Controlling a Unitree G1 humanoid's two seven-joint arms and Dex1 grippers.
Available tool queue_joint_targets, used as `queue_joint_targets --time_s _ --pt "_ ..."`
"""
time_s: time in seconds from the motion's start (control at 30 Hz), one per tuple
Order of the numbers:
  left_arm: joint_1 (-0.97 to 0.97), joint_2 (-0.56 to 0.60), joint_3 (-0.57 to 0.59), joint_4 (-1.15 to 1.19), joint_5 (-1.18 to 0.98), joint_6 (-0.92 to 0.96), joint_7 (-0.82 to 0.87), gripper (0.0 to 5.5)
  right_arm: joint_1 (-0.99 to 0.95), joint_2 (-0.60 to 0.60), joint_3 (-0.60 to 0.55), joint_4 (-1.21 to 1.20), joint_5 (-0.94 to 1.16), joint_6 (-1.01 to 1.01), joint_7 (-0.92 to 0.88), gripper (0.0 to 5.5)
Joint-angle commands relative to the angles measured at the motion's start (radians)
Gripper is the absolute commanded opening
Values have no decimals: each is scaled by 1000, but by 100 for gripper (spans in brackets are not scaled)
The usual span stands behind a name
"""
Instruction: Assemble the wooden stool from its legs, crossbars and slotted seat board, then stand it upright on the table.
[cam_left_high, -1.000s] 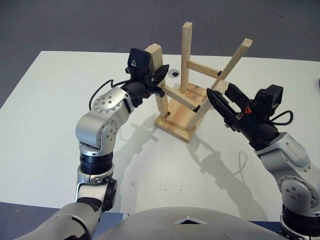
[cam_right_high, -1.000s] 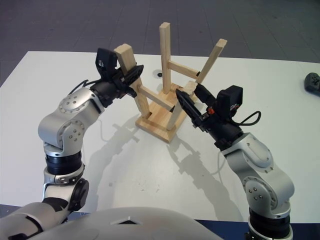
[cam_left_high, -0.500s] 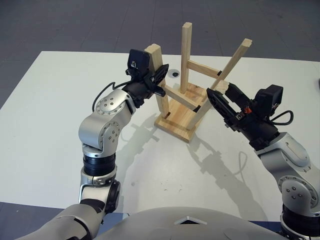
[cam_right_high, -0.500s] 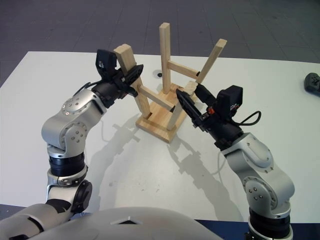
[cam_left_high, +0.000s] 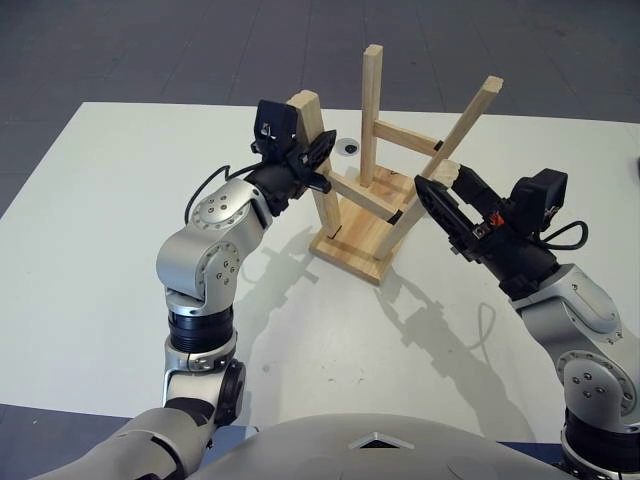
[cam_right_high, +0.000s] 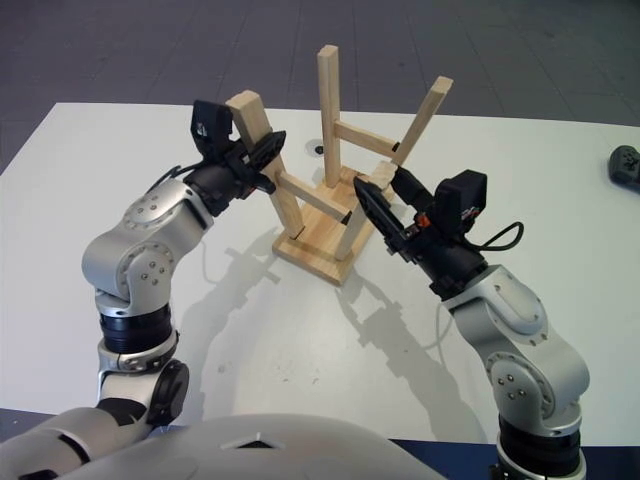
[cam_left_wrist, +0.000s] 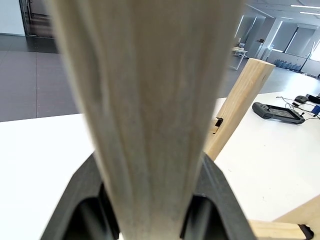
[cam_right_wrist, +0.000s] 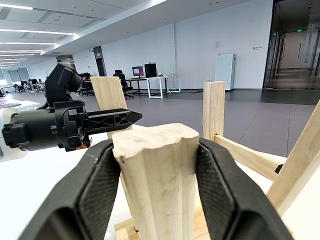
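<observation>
**White table, upturned stool: both grippers clamped on its legs**

White tabletop (cam_left_high: 120, 200) in an open hall carried the wooden stool (cam_left_high: 372, 215) upside down, its slotted seat board (cam_left_high: 352, 256) on the surface and four legs pointing up, joined by crossbars (cam_left_high: 360, 196). The left arm was bent sharply at the elbow, with its forearm reaching forward and inward. The left gripper (cam_left_high: 322, 162) was closed around the nearest left leg (cam_left_high: 310, 112) just below that leg's free end, a dark pad (cam_left_wrist: 80, 200) pressing each side of the wood. The right arm stretched forward from the opposite side, and the right gripper (cam_left_high: 438, 180) pinched the near right leg (cam_right_wrist: 157, 185) at its top. Whether the seat board lay quite flat or was tipped a little could not be judged from the head cameras. A black controller (cam_right_high: 625, 160) sat well apart at the table's far right edge.

Compared with a second before, the left elbow had swung slightly up and inward. Both grips, the right arm and the stool were unchanged.
</observation>
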Motion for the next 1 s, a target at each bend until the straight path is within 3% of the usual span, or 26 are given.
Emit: queue_joint_targets --time_s 0.03,0.3,0.47,0.7,0.83,0.93,1.0 --pt "41 -39 -71 2 -84 82 -53 107 8 -4 48 23 -5 52 0 222" --pt "103 -3 -136 40 -4 -44 -72 107 15 -2 48 13 -3 54 -8 222" --pt "195 145 -275 46 96 -193 -155 109 17 -6 38 14 -1 57 -9 221" --pt "220 178 -326 43 96 -242 -134 116 37 3 35 4 3 58 -19 221" --pt "209 152 -296 52 83 -253 -103 116 25 3 30 9 7 58 -21 221" --pt "155 63 -193 57 15 -264 -47 116 5 9 10 14 10 44 -28 221" --pt "94 -4 -106 49 -55 -277 -9 172 -15 14 -10 25 19 31 -31 220"
